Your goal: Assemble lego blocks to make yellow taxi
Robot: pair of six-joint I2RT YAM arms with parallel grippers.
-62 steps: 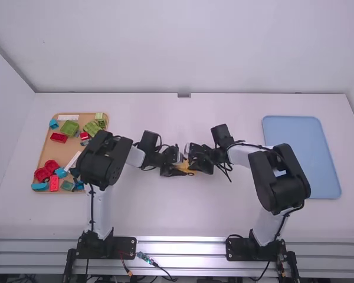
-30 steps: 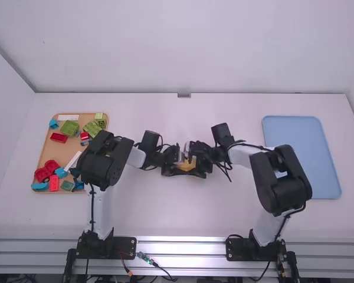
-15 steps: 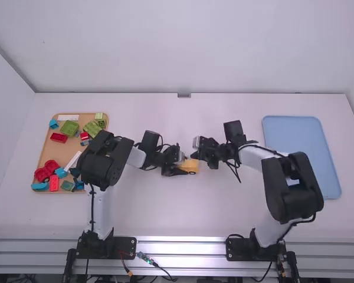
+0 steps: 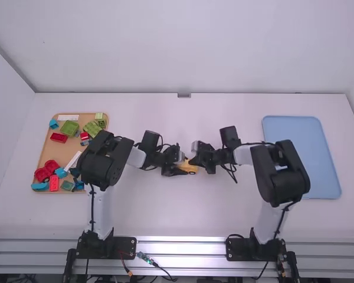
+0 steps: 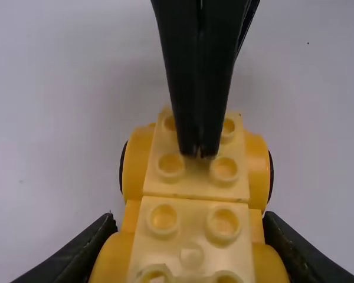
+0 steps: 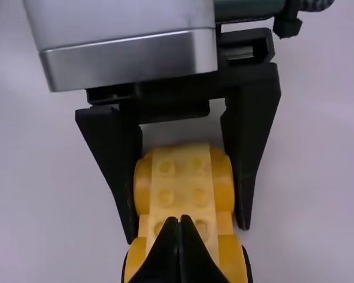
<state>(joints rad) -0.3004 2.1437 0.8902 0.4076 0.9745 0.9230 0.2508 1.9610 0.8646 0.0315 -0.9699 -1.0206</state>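
In the high view, my left gripper (image 4: 176,170) is at mid-table, shut on the yellow car (image 4: 189,167). My right gripper (image 4: 194,160) stands at the car's other end. Seen from the left wrist, the left gripper (image 5: 189,236) has one finger along each side of the car body (image 5: 192,209), which has studs on top and dark-rimmed wheels. The right gripper (image 6: 179,221) is shut with nothing between its fingers, its tips over the studded top of the yellow car (image 6: 183,183); contact with the studs is hard to tell.
At the left, a wooden tray (image 4: 46,154) holds red, green, blue and white blocks; the left arm's elbow overhangs its right side. A blue tray (image 4: 301,156) lies at the right, near the right arm's elbow.
The right gripper's fingers, spread around the car about a second ago, have shut. The right arm backed off to the right, then came back over the car. The left arm has stayed put.
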